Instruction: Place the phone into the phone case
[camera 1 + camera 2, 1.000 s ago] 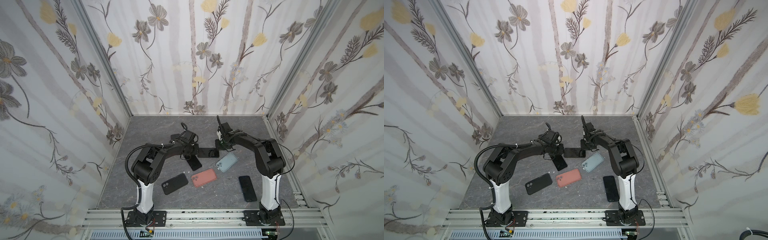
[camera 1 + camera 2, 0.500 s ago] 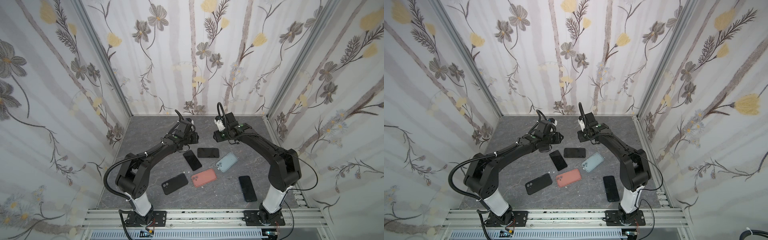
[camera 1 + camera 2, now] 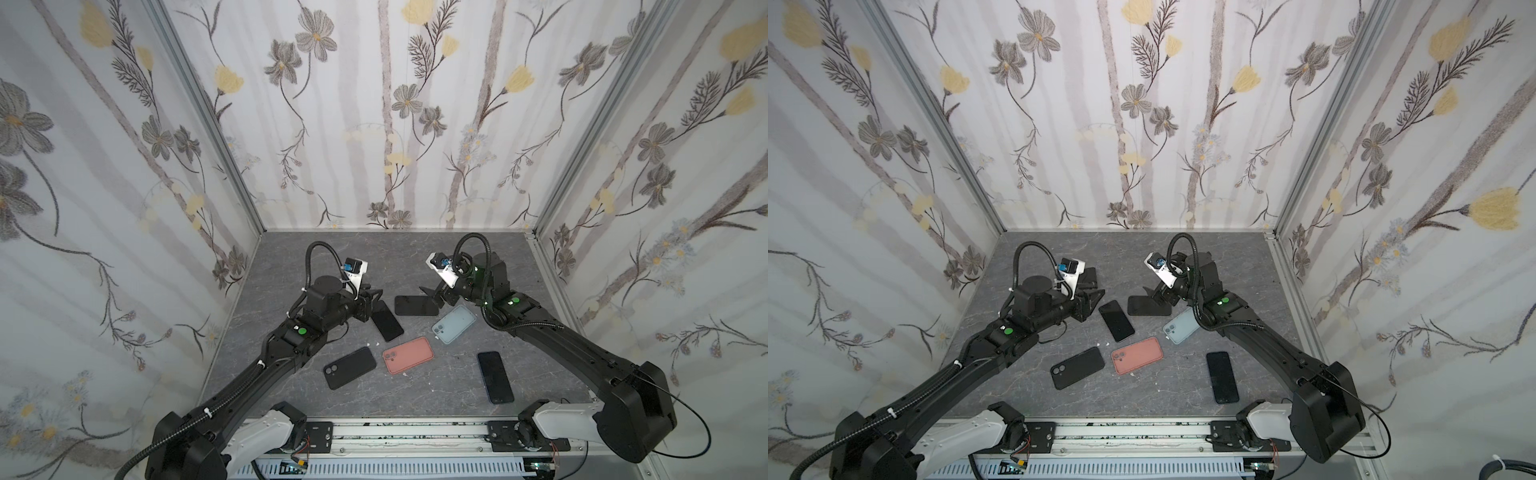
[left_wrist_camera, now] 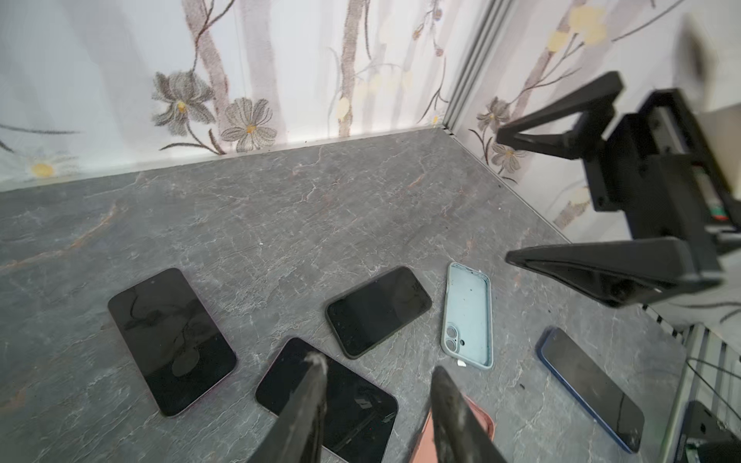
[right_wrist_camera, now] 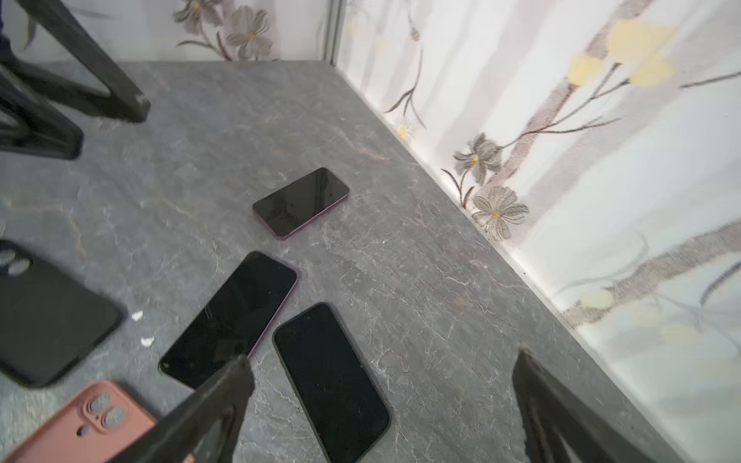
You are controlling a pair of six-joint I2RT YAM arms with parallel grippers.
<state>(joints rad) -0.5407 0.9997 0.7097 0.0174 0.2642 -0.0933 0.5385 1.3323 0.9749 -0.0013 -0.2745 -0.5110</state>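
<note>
Overhead, two robot arms hang above a grey stone-patterned table (image 3: 415, 257), and neither holds anything. Four phones lie flat with their dark screens up. Three sit close together near the back middle: a far phone (image 4: 172, 340), a middle phone (image 4: 361, 409) and, just beside it, a thick-rimmed phone (image 4: 377, 310). The fourth, a blue phone (image 3: 495, 377), lies alone toward the front right. Three empty cases lie nearby: a pale blue case (image 3: 454, 324) with its open side up, a pink case (image 3: 408, 356) in the middle, and a black case (image 3: 350, 367) to its left. The left gripper (image 4: 379, 364) hangs over the middle phone with its two fingers partly apart and nothing between them. The right gripper (image 5: 385, 356) hangs over the thick-rimmed phone with its two fingers spread wide, also holding nothing.
</note>
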